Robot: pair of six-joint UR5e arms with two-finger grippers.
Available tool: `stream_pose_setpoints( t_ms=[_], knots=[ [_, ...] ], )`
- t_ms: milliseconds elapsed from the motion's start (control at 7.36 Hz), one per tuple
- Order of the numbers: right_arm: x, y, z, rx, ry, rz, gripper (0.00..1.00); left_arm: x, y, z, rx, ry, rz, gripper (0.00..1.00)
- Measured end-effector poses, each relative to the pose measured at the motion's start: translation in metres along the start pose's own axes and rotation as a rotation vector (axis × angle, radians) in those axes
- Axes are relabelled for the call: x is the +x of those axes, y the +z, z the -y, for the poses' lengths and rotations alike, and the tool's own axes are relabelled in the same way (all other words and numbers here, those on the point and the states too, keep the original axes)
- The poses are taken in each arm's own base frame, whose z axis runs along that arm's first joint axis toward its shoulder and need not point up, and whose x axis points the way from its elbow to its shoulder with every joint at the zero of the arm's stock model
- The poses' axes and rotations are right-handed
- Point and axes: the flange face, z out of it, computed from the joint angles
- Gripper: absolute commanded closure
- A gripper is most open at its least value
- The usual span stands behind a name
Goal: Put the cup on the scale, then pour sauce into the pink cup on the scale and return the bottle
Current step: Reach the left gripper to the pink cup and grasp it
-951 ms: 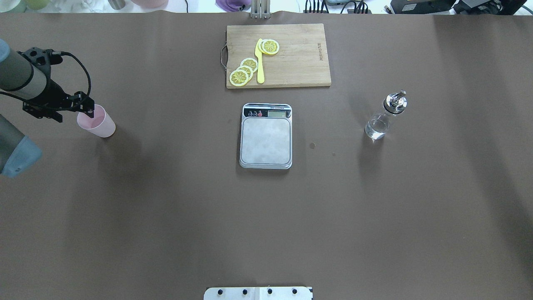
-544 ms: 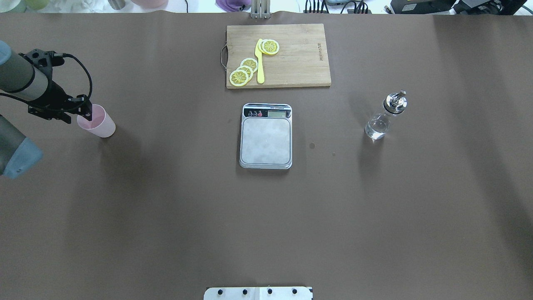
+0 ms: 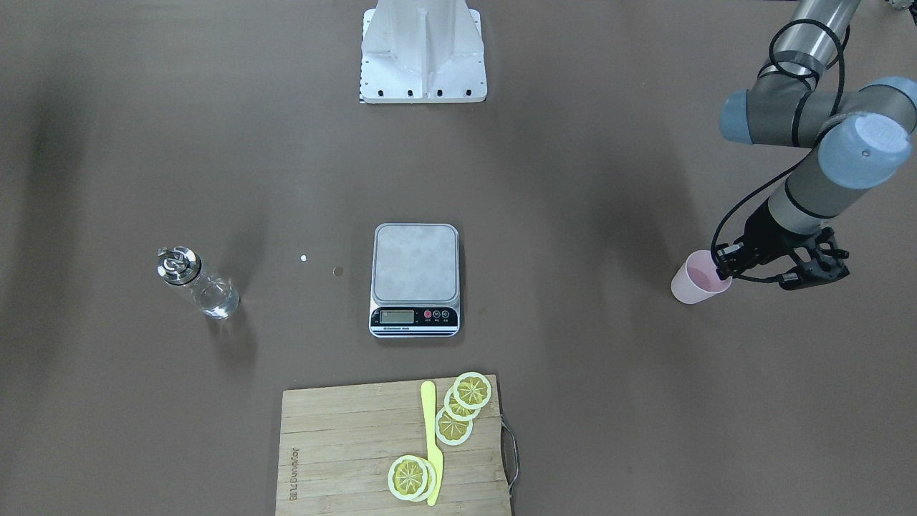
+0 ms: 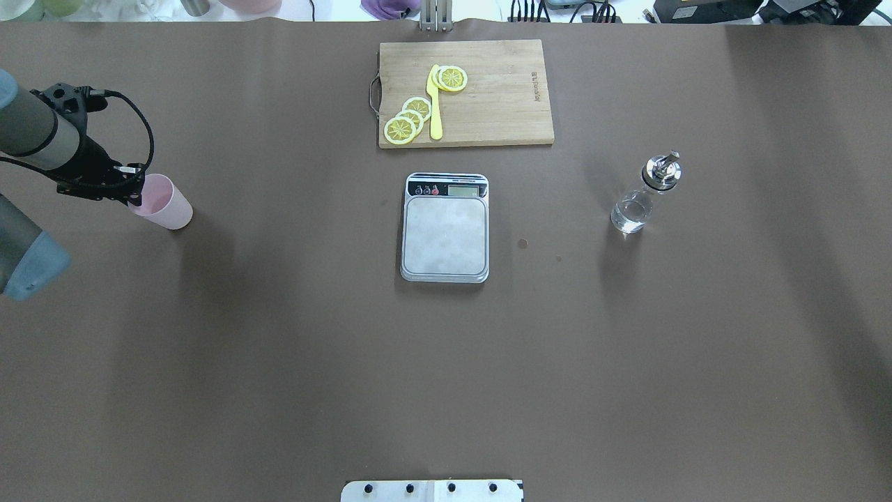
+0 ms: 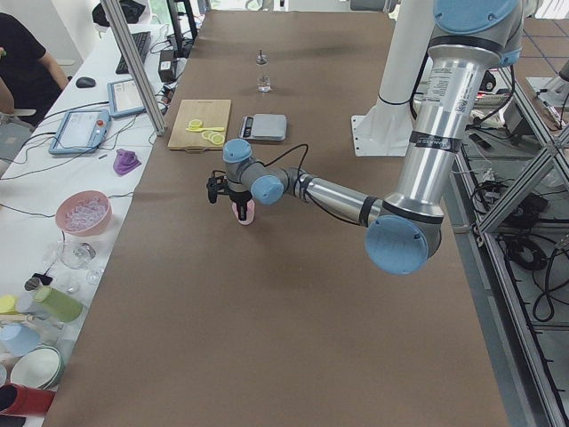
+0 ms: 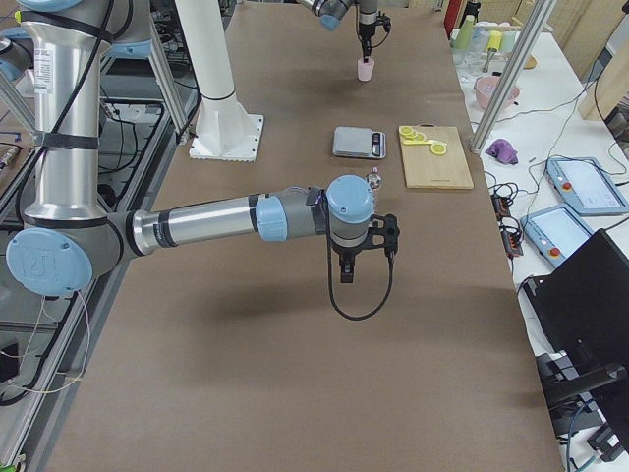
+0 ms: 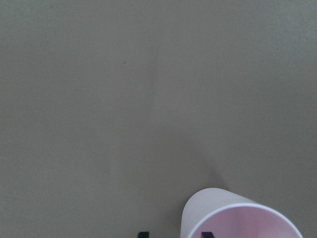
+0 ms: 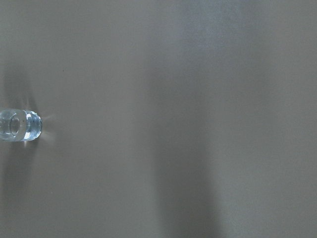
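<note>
The pale pink cup stands upright on the brown table at the far left, at the right in the front view. My left gripper is closing and sits at the cup's near rim. In the left wrist view one fingertip is outside the cup and the other is inside. The scale sits bare at the table's middle. The glass bottle with its silver spout and clear sauce stands at the right. My right gripper hangs over bare table, and I cannot tell its state.
A wooden cutting board with lemon slices and a yellow knife lies behind the scale. The robot's white base is at the near edge. Bowls and cups stand on a side bench.
My left gripper has partly closed at the cup's rim. The cup, scale and bottle have not moved.
</note>
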Motion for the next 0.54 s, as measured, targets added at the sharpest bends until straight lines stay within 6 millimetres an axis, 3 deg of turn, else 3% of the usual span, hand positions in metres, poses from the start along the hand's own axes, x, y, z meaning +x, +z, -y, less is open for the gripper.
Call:
stream_pose_setpoints(
  t_ms=[272, 544],
  knots=[
    [0.000, 0.000, 0.001, 0.000, 0.000, -0.001, 0.00, 0.007, -0.010, -0.006, -0.024, 0.006, -0.032, 1.00],
    [-0.001, -0.001, 0.000, 0.003, -0.004, -0.002, 0.00, 0.015, -0.041, -0.005, -0.065, -0.018, -0.076, 1.00]
  ],
)
